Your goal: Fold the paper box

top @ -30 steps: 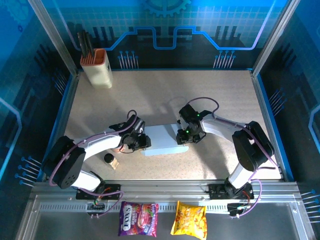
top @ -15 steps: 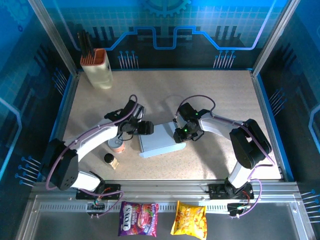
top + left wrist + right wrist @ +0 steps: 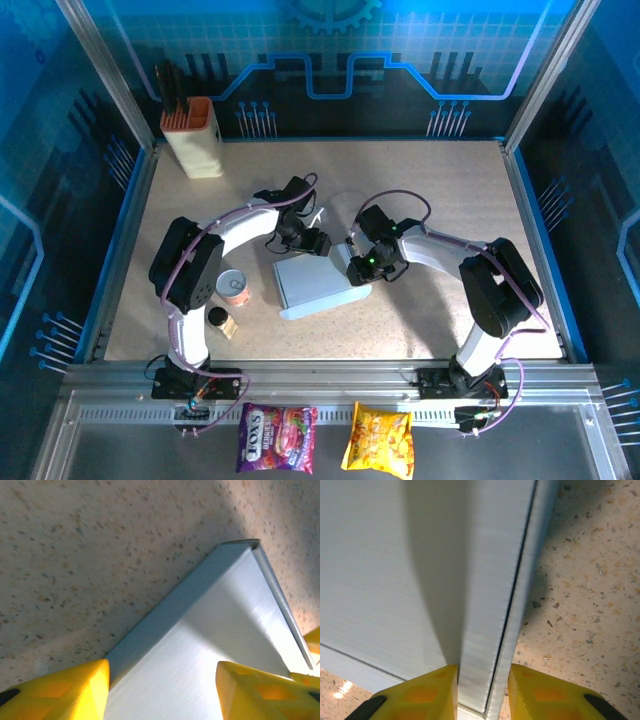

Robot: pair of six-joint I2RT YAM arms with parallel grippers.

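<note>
Paper box (image 3: 318, 285): white-grey, lay midway between the worktop's (image 3: 450, 190) left and right edges. Right claw (image 3: 356, 268): clamped on its raised right wall. Left claw (image 3: 311, 243): spread wide over its far corner.

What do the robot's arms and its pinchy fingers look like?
The left arm and right arm are white tubes with chunky black joints. Thin purple cables loop along them, and small green lights glow near the right wrist. Each gripper ends in two blocky yellow fingers with black patches at their bases.
</note>
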